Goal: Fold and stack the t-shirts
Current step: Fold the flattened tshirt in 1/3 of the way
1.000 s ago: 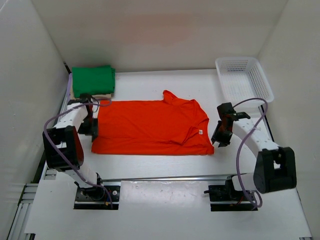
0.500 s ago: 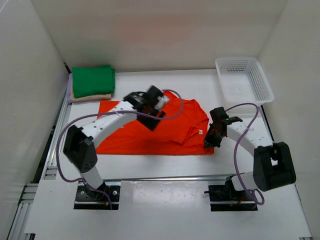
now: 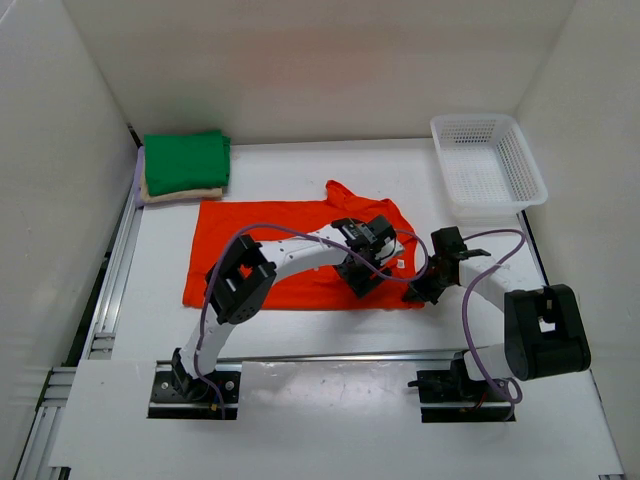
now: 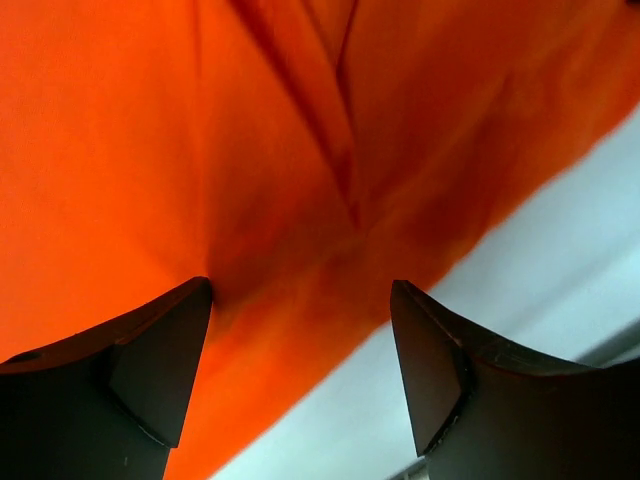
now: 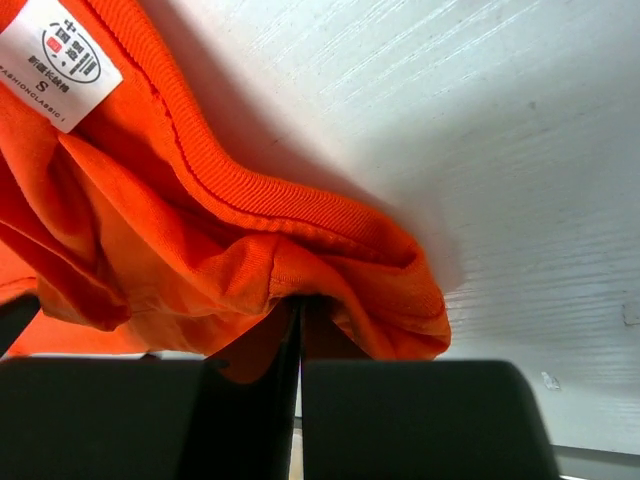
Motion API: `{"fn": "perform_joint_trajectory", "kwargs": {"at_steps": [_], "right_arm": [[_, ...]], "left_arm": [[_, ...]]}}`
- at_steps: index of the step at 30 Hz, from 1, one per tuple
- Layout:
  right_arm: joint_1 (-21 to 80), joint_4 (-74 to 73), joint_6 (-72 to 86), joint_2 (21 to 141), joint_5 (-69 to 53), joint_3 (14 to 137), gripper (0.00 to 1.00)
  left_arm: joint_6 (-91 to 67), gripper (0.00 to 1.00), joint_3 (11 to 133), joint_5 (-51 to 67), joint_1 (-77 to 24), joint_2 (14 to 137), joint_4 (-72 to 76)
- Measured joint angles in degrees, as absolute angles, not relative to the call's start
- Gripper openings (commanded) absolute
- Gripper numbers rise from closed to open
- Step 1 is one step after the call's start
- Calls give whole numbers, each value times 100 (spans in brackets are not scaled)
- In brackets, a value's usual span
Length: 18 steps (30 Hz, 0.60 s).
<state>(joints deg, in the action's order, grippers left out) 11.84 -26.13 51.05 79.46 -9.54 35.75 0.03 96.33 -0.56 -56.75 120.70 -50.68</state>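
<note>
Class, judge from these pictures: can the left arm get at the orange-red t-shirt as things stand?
Probably yes: the left gripper hangs open over the orange-red t-shirt, nothing between; the right gripper pinches only its collar edge.

Plain white walls [image 3: 300, 70] close in the evenly lit white table [image 3: 290, 165] on the left, right and far sides.
</note>
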Motion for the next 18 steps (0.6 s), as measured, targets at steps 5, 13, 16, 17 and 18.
{"fn": "perform_joint_trajectory", "kwargs": {"at_steps": [5,13,16,17,18], "right_arm": [[1162,-2486,5122,7865,-1013,3465,0],[1127,-2381,5122,7767,-1066,3354,0],[1127,-2381,5103,7754,-1057,3347,0],[1127,-2379,5089,7754,-1057,3347,0],[1127,-2381,5081,7754,-1055,3347,0]], "left_arm": [[3,72,9920,-19,-5682,12475,-4963],[3,54,10193,-104,-5673,12582,-4917],[-1,45,10195,-104,-5675,12582,-4921],[-5,36,10195,-104,-5675,12582,-4923],[-23,27,10195,-106,-5675,12582,-4921]]}}
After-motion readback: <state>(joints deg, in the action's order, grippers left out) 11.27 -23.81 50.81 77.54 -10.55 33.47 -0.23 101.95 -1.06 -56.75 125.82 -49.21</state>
